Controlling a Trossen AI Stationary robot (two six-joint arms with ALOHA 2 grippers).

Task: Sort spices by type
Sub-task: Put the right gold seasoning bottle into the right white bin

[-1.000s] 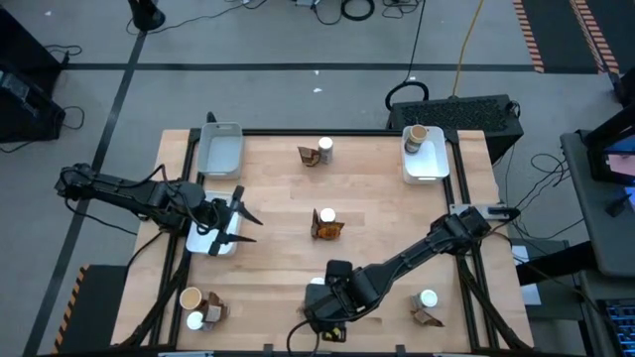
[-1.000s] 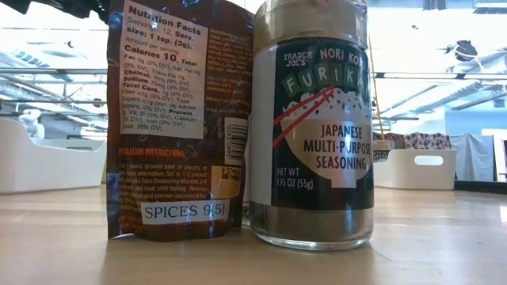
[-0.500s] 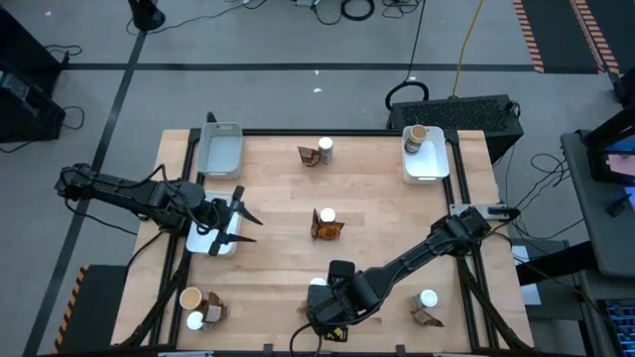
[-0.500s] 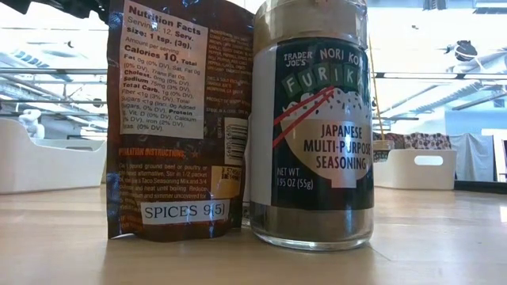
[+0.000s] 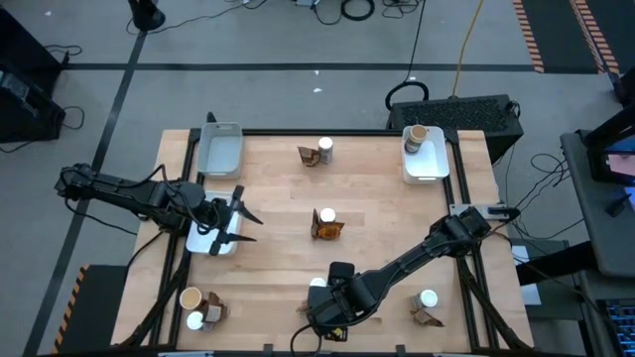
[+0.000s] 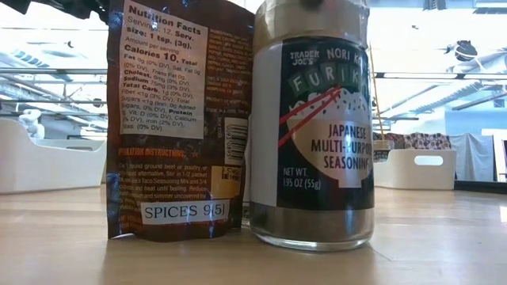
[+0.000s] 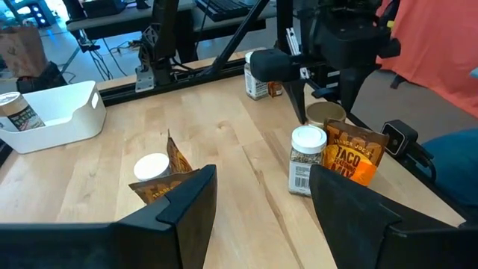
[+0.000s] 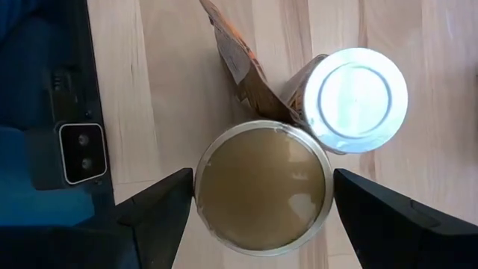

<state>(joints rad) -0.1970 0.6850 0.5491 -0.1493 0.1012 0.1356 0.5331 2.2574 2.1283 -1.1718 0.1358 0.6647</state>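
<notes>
In the right wrist view I look straight down on a tan-lidded jar (image 8: 261,187), with a white-lidded jar (image 8: 352,99) and a brown packet (image 8: 243,71) standing against it. This group is at the table's near edge, middle. In the low view the jar (image 6: 313,142) and the packet (image 6: 178,119) stand upright on the wood. My right gripper (image 5: 330,309) is above this jar, with one finger on each side of its lid. My left gripper (image 5: 236,220) is open and waits over a white tray (image 5: 210,240) at the table's left. My right gripper (image 8: 261,187) comes from above, pointing down, and is open around the lid of the tan-lidded jar. The lid is between the two fingers (image 8: 160,205), on opposite sides. The jar stands with its base on the table (image 6: 313,237).
Other jar-and-packet groups stand at the far middle (image 5: 317,151), the centre (image 5: 325,222), the near left corner (image 5: 198,305) and the near right (image 5: 427,303). There is a white tray at the far left (image 5: 220,149). Another at the far right (image 5: 425,164) holds a tan-topped jar.
The tan-lidded jar has turned a little about its upright axis. In the low view its label has shifted to the right and now sits slightly askew. Its base has stayed where it was, and the packet beside it has not moved.
</notes>
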